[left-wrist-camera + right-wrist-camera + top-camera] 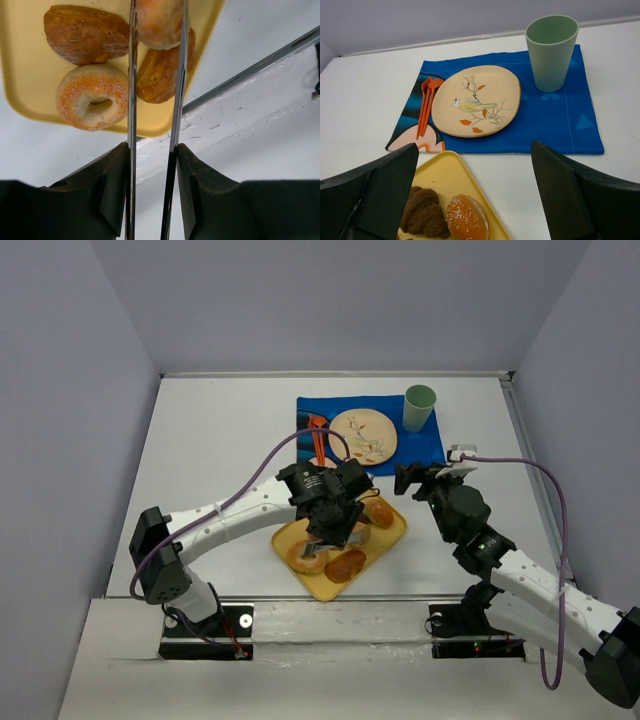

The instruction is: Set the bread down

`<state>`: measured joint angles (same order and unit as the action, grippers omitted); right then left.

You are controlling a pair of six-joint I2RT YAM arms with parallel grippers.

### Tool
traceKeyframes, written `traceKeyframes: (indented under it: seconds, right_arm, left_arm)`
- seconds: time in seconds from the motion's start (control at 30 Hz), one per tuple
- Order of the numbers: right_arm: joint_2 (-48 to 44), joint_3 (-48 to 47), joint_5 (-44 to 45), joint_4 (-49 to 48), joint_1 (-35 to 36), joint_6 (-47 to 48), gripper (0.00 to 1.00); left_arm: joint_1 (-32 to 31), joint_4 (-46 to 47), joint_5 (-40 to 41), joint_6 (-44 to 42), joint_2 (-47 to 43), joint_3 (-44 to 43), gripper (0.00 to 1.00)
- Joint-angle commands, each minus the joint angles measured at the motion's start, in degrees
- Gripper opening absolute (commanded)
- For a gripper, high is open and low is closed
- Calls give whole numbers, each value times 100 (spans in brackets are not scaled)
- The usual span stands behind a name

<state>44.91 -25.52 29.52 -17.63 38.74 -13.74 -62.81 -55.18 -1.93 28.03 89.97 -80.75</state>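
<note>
Where the tongs close, roll: round, pale golden, lightly dusted crust. It sits between the two metal blades and touches both, over the tray near one edge. Lifted or resting: cannot tell.
Left gripper: fingers pressed against the tongs' arms from outside, squeezing them.
Right gripper: fingers spread wide with nothing between them; hangs by the tray's far corner.
Tray: yellow. Holds a sugared bagel, a dark ridged loaf and an oblong brown pastry just beside the roll.
Left wrist view only: blades against the roll, and the bagel's hole.
Right wrist view only: croissant and seeded bun side by side at the tray's far corner. Whether the bun is the roll, cannot tell.
Mat: blue, beyond the tray. Carries a bird-painted plate, an upright green cup and orange cutlery.
Top view only: both arms, the left one over the tray.
</note>
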Motion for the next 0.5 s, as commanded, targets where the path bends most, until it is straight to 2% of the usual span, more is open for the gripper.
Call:
traceKeyframes:
  seconds: [0.0, 0.2, 0.23, 0.27, 0.33, 0.4, 0.47]
  right_arm:
    - [-113, -6, 63, -320, 46, 3, 100]
    - [-140, 3, 133, -320, 46, -24, 100]
    - [-201, 12, 211, -320, 46, -50, 100]
    - [-236, 38, 247, -320, 46, -68, 100]
    - [-342, 99, 431, -320, 46, -172, 100]
    - [-535, 152, 546, -329, 46, -217, 100]
    - [-762, 257, 695, -329, 46, -261, 100]
  left_arm:
    - [-56, -134, 132, 106, -674, -564, 41]
    - [-48, 174, 754, 246, -718, -1100, 41]
    - [-39, 52, 982, 273, -614, -1188, 40]
    - [-30, -19, 1585, 334, -543, -1363, 39]
    - [66, -72, 2046, 572, -359, -1531, 38]
    - [172, 146, 2346, 537, -104, -1698, 38]
    - [330, 787, 2574, 318, 64, -1716, 39]
